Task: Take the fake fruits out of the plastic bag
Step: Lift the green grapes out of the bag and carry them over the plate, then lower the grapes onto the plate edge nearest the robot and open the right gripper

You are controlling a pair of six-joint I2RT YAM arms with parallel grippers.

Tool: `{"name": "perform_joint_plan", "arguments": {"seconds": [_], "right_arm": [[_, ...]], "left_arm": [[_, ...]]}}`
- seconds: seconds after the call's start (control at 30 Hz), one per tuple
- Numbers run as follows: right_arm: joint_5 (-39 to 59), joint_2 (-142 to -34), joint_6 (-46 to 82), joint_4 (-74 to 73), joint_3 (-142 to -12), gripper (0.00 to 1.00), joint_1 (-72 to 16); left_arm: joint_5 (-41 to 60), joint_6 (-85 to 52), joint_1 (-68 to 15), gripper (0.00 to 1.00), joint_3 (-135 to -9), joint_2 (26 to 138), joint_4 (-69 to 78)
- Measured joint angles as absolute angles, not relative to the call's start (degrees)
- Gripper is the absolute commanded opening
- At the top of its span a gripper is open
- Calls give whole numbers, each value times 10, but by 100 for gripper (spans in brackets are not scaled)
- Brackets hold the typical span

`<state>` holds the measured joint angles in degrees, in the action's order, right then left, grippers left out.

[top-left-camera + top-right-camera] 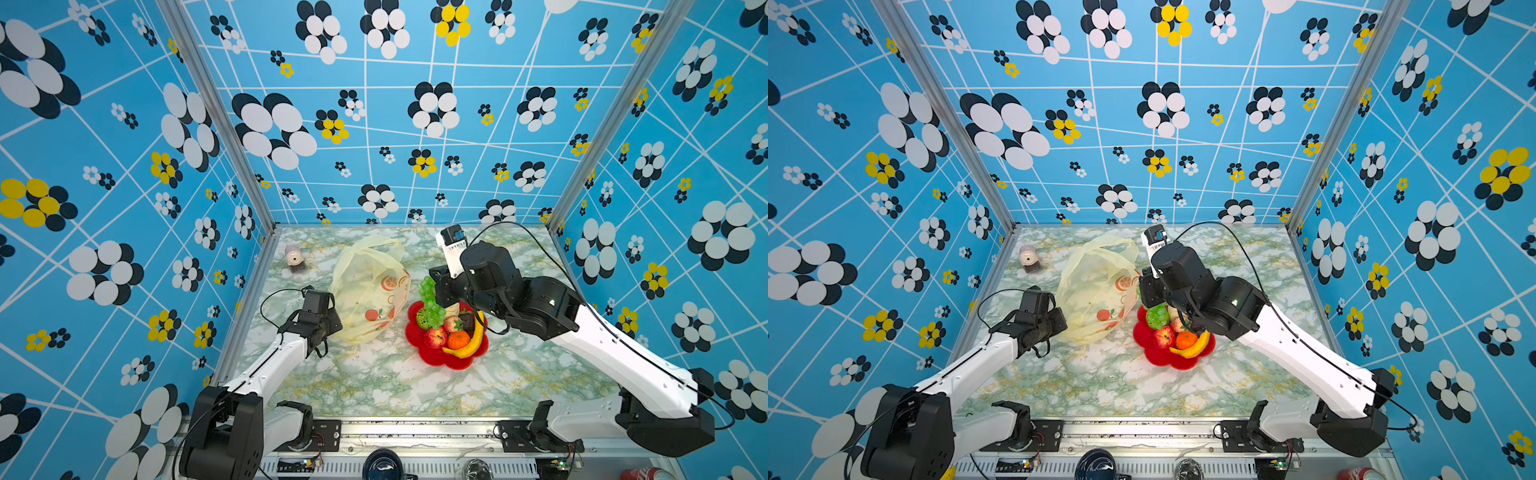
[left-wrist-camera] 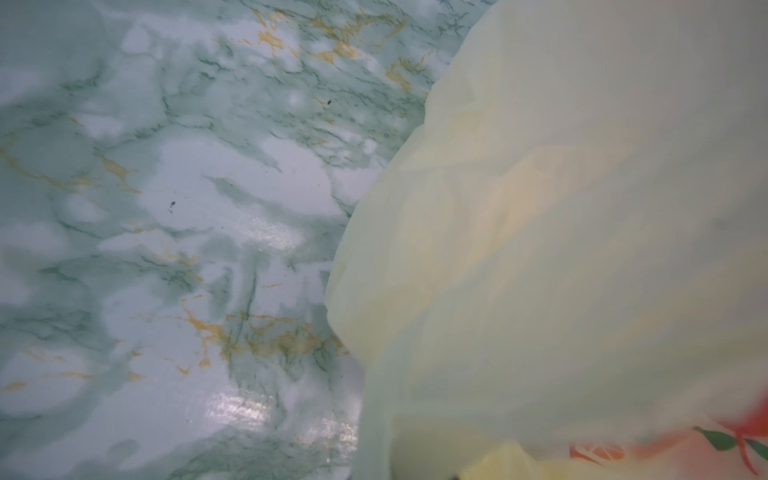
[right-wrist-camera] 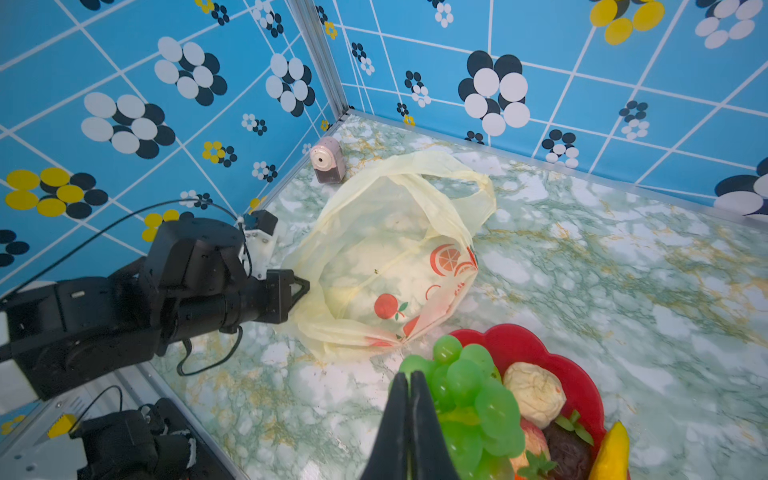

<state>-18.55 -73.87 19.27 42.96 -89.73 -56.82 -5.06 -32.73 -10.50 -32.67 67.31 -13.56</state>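
ok so the risky bit first: my right jaws are squeezed fully together and, far as I can tell, only nipping a skinny bit of the bumpy green plastic grape bunch [image 1: 430, 301]. It hangs over the upper-left rim of the red flower-shaped plastic plate [image 1: 453, 365], right of centre in a top view. That's a weak hold, so the bunch could slip out early. Since it's over the rim rather than the middle, it might bounce off onto the green-and-white marbled surface [image 1: 374, 382]. The plate's also packed: curved yellow banana [image 1: 471, 347], round orange [image 1: 458, 340], red apple [image 1: 435, 337], small red strawberry [image 1: 453, 324], green netted ball [image 1: 423, 319], cream garlic-like bulb [image 3: 534, 392] and a dark brown piece [image 3: 567, 455]. Dropping the grapes on that heap could shove one over the edge. My left jaws are closed too, pinched on the lower-left edge of the thin crinkly pale-yellow plastic bag [image 1: 365, 286]. It lies left of the plate, with its printed corner just beside the rim, so if that arm tugs, the film could sweep into the plate. The bag looks puffed up and see-through, and I only spot printed orange pictures on it, no fruit lumps inside, so I reckon the grapes are the last one.
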Motion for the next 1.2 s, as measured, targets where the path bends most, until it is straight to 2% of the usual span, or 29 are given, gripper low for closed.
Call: {"name": "perform_joint_plan", "arguments": {"seconds": [0.77, 1.2], "right_arm": [[-158, -540, 200, 492, -644, 0, -570], [-126, -547, 204, 456, -604, 0, -570]], "left_arm": [[-61, -304, -105, 0, -270, 623, -96], [-61, -304, -105, 0, -262, 606, -85]]}}
